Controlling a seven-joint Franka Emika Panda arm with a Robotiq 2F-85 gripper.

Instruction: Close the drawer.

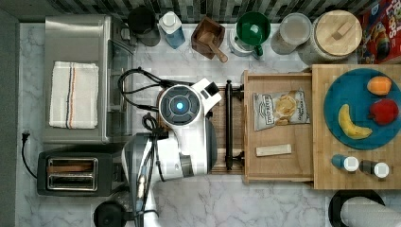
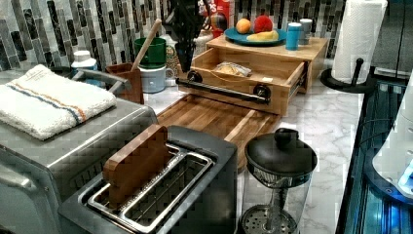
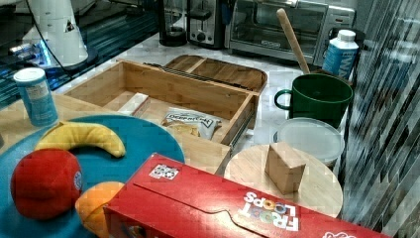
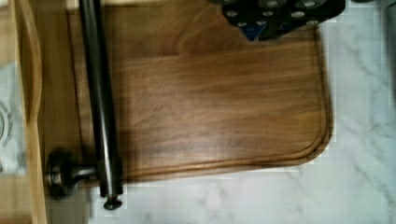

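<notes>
Drawer [image 1: 279,163] is sitting pulled well out of the bamboo cabinet [image 1: 357,182], front panel overhanging the dark board [image 4: 210,102] on the marble table [image 1: 265,203]. A chip bag [image 1: 280,109] and a pale stick-shaped item [image 1: 273,150] are lying inside, both below the wall tops, so closing is not being blocked by them. The black bar handle [image 1: 229,125] is running across the front. The arm is being held over the dark board, just beside the handle on the top view's left. The tool [image 4: 275,18] is partly caught in the wrist view; it is closed.

Judgement: the push is best being applied flat against the front panel or bar, near mid-length, straight along the slide axis. Off-centre contact is risking racking on the runners. Steady push until the front is seated flush.
</notes>
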